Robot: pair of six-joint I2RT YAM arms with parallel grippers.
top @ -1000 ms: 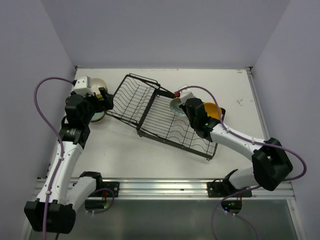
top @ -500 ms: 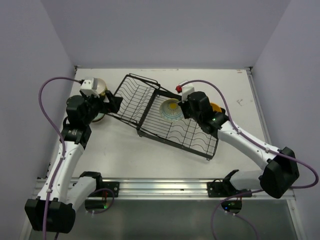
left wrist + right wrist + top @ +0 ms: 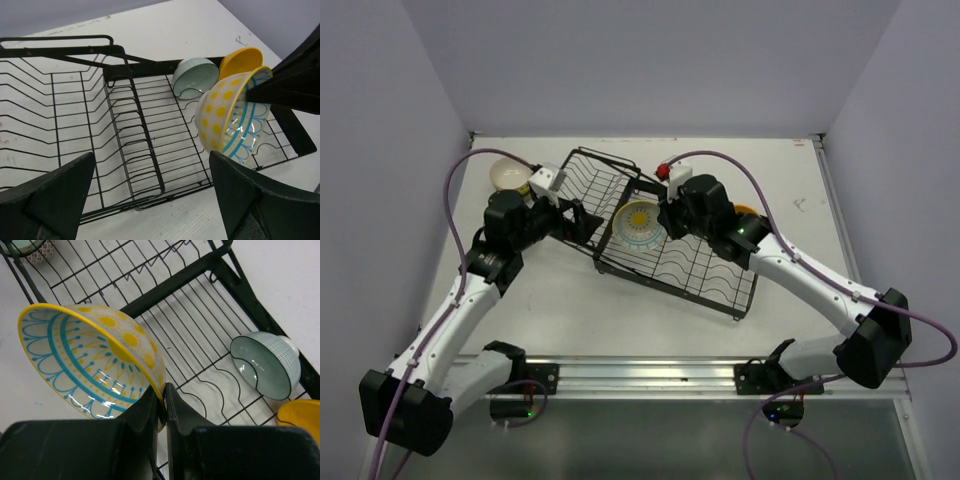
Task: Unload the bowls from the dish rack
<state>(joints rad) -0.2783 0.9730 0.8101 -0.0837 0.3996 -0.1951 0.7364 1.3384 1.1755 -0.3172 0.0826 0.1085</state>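
Observation:
My right gripper (image 3: 663, 222) is shut on the rim of a cream bowl with yellow dots and teal lines (image 3: 640, 226). It holds the bowl tilted above the black wire dish rack (image 3: 700, 270). In the right wrist view the pads (image 3: 172, 407) pinch the yellow rim of the bowl (image 3: 92, 367). A pale teal bowl (image 3: 265, 365) and an orange-yellow bowl (image 3: 300, 417) stand in the flat wavy section. My left gripper (image 3: 585, 225) is open and empty over the basket section (image 3: 130, 100). The held bowl (image 3: 232, 116) shows in the left wrist view to the right.
A cream bowl (image 3: 508, 175) sits on the table at the back left, outside the rack. Part of another bowl (image 3: 25, 247) shows beyond the rack's far corner. Walls close in on the left, back and right.
My right gripper has carried the dotted bowl leftward across the rack and tilted it. My left arm has swung right from the bowls at the left to over the basket section.

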